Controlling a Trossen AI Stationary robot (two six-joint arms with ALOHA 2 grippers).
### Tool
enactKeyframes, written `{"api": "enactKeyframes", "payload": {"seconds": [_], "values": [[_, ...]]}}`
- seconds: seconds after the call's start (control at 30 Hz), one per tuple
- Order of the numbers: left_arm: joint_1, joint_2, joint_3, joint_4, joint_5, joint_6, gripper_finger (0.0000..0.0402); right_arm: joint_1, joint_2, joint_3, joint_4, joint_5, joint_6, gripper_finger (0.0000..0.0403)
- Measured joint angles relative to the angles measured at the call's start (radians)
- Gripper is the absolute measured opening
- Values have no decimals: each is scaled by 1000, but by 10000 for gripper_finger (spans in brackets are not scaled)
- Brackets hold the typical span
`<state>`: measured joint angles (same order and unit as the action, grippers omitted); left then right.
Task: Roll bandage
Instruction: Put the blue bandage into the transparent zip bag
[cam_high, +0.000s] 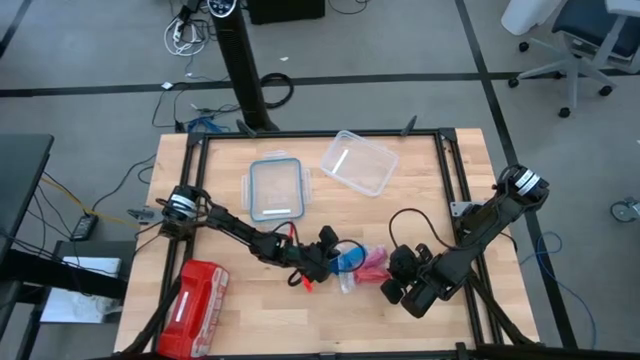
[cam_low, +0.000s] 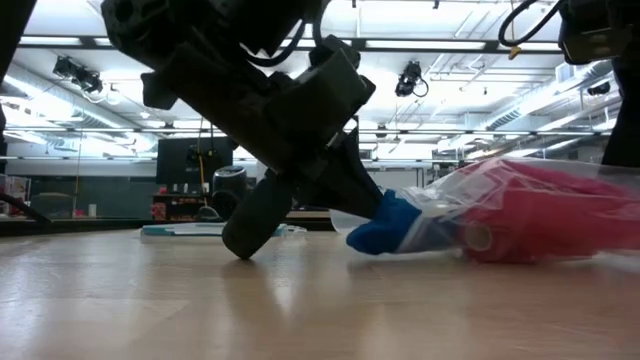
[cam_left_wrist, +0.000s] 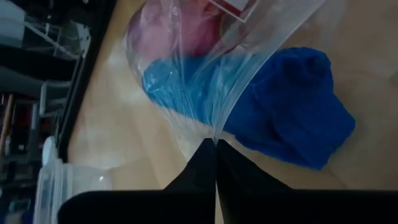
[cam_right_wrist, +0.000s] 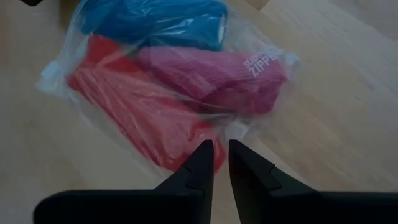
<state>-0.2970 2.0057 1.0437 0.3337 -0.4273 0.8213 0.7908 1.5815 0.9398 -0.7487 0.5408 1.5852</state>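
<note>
Blue stretchy fabric bandage (cam_left_wrist: 292, 112) lies half out of the clear plastic zip bag (cam_right_wrist: 168, 93) at table centre, just right of the left gripper (cam_left_wrist: 215, 144), whose fingers pinch the bag's edge, while the right gripper (cam_right_wrist: 216, 149), nearly closed and empty, waits farther right.

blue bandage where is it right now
In the high view the blue bandage lies front-centre, partly in a clear bag with pink rolls, between both end effectors.

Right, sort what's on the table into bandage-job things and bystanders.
For the job:
- blue bandage, partly out of the clear zip bag
- left gripper, shut on the bag's edge
- right gripper, near the bag

Lying about:
- red-pink rolls
- red pouch
- two clear containers
</note>
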Motion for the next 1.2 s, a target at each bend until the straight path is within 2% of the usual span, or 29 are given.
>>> {"api": "enactKeyframes", "payload": {"seconds": [0.3,0.53,0.7,0.9,1.07,1.2], "values": [[-1,-44,100,-169,74,-217,1,34,-8,10,-18,6,11,32],[12,-182,123,-200,135,-264,0,58,-10,75,-98,106,9,13],[55,-307,123,-333,164,-372,0,64,-10,105,-120,177,-32,7],[93,-412,135,-538,167,-532,0,-14,-10,125,-27,203,-253,6],[100,-422,252,-799,180,-642,0,-92,-10,157,81,223,-486,6],[100,-416,313,-882,219,-713,0,-158,-10,168,239,226,-714,9]]}}
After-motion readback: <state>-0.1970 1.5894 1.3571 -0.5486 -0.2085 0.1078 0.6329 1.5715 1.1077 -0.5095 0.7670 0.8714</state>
